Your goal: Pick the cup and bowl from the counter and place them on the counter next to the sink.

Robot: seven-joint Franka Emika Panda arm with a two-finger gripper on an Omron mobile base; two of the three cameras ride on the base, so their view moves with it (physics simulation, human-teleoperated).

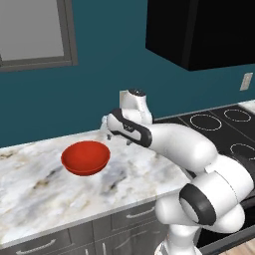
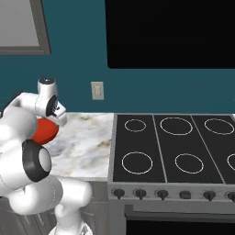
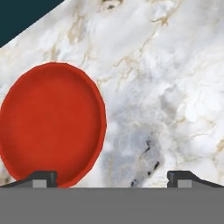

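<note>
Hand view: gripper (image 3: 112, 177) open wide, empty, above counter (image 3: 175, 87); bowl (image 3: 51, 124) seen from above, under left fingertip (image 3: 43, 177). Left base view: bowl upright, mouth up, round, on marble left of arm. Right base view: bowl mostly hidden behind arm; black stovetop (image 2: 174, 147) beside counter, teal wall (image 2: 137, 92) behind.

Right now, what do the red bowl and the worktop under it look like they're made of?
The bowl looks like plastic or glazed ceramic: plain red, smooth, faint sheen; hard to say which. The counter looks like polished marble: white with grey and tan veins.
</note>
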